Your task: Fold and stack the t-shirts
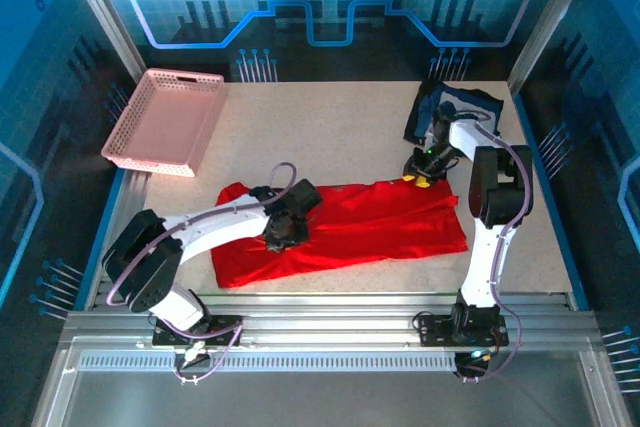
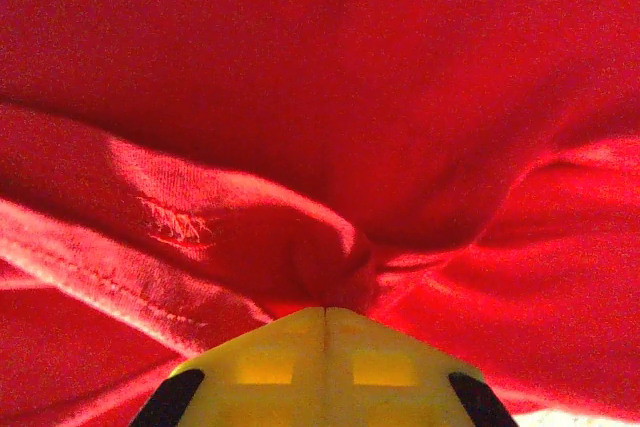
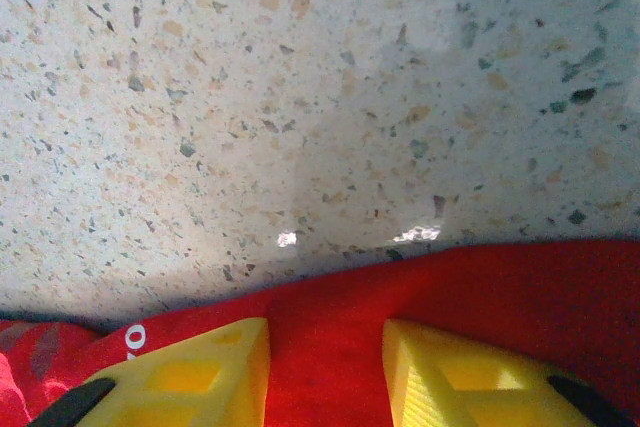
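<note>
Here the limp red shirt [image 1: 380, 217] lies spread on the tabletop [image 1: 330, 137], left jaws pinched on a fold in its left half, right jaws part-open astride its far edge; such soft cloth probably handles best gripped at corners.

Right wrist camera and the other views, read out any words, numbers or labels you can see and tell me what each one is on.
"0": white print on the red t-shirt, near its edge in the right wrist view. The character beside it is too unclear to read.
Navy t-shirt: any print is too small to read in the top view.
Left wrist view: no text, just stitching on red cloth.
</note>
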